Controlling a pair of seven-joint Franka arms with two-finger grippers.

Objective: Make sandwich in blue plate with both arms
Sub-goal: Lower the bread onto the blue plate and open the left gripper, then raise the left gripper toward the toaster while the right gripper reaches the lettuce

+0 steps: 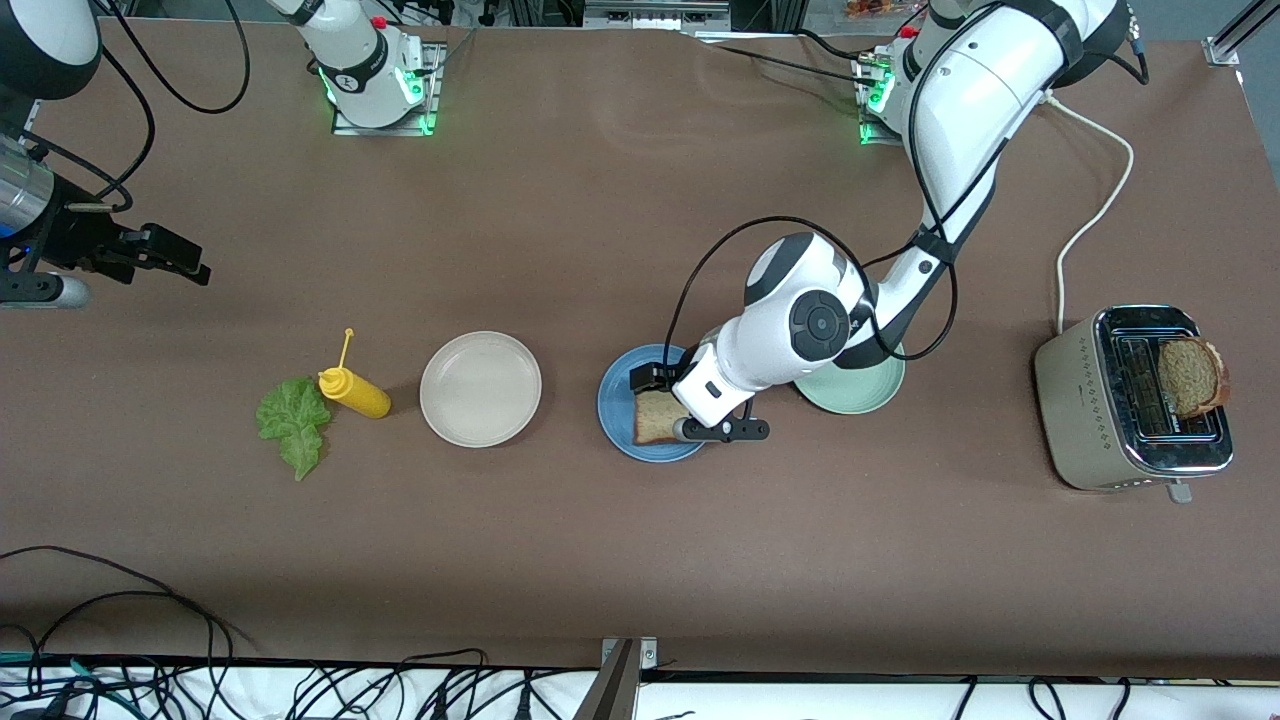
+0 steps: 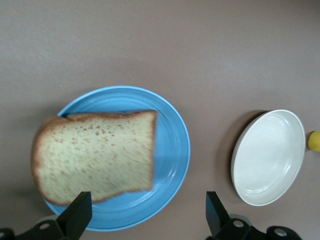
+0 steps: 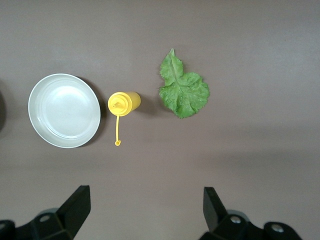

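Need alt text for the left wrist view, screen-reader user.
A slice of bread lies on the blue plate, with the left gripper open above it. A beige plate sits beside it on the brown table, with a bit of yellow bottle at the frame's edge.

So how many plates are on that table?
3, all in a row. The beige plate sits beside the yellow bottle, the blue plate holds a bread slice, and the pale green plate lies partly hidden under the left arm, toward the toaster.
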